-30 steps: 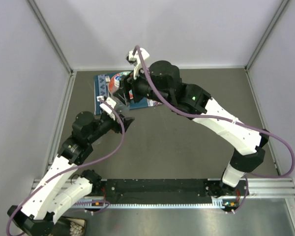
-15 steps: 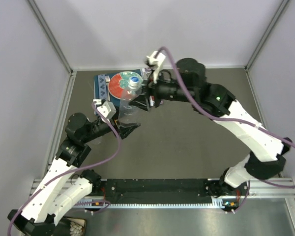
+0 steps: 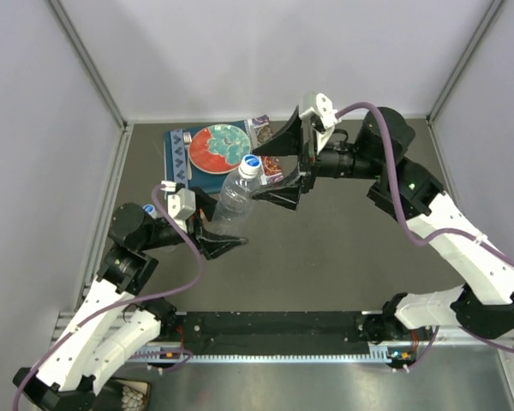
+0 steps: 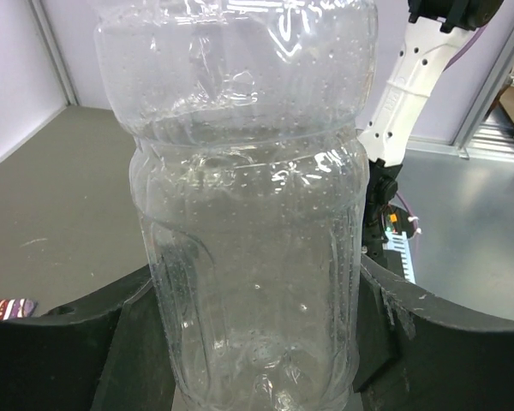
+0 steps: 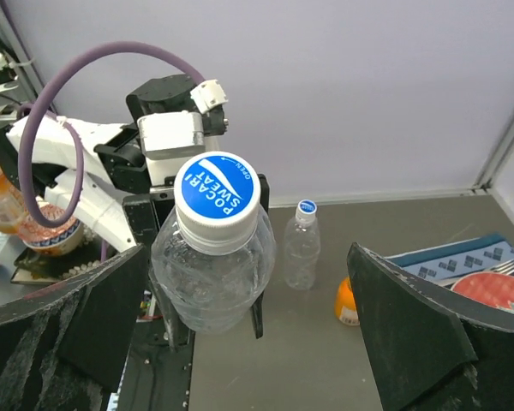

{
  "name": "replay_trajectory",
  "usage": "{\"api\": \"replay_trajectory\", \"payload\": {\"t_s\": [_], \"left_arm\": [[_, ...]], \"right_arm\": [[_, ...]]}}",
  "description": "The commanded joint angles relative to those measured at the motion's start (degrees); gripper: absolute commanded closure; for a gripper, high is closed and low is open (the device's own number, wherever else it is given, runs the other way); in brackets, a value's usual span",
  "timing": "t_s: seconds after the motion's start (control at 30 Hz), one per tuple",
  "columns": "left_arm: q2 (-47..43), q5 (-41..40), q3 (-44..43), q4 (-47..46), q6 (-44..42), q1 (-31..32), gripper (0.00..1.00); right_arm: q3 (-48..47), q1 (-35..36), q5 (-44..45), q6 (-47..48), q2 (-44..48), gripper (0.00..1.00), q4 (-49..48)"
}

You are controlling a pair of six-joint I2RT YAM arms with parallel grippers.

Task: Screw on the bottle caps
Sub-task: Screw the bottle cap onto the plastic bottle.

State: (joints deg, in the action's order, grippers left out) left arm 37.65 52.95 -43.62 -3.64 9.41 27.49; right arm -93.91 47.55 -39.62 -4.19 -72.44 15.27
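Right wrist shows the cap [image 5: 216,190]; left wrist only the bottle [image 4: 248,257].

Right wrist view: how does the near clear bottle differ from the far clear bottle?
The near bottle is clamped in the left gripper; the far bottle stands free on the table. The near bottle is just before the open right gripper; the far bottle is well behind. Both are clear, upright, blue-and-white capped.

White arms [image 3: 94,330], black joints; purple cables [image 5: 111,50]; black wedge-shaped fingers [image 5: 411,325].
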Motion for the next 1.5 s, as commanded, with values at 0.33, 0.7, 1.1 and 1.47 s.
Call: {"api": "replay_trajectory", "payload": {"t_s": [0.33,0.7,1.1,1.47], "left_arm": [[-1.6,8.4,3.5,-16.0,15.0,0.0,1.0],[-1.3,10.0,4.1,-18.6,16.0,0.0,1.0],[-0.9,8.5,3.5,-17.6,15.0,0.0,1.0],[-0.8,7.2,3.0,-16.2,13.8,-0.1,1.0]], "right_arm": [[0.5,-9.1,-31.9,-30.0,-5.5,0.16,-50.2],[-9.8,-6.7,-36.5,-54.7,-17.9,0.28,-72.7],[-10.5,-2.5,-37.4,-55.6,-19.2,0.42,-74.0],[-10.5,-1.6,-36.9,-55.8,-20.0,0.59,-73.5]]}}
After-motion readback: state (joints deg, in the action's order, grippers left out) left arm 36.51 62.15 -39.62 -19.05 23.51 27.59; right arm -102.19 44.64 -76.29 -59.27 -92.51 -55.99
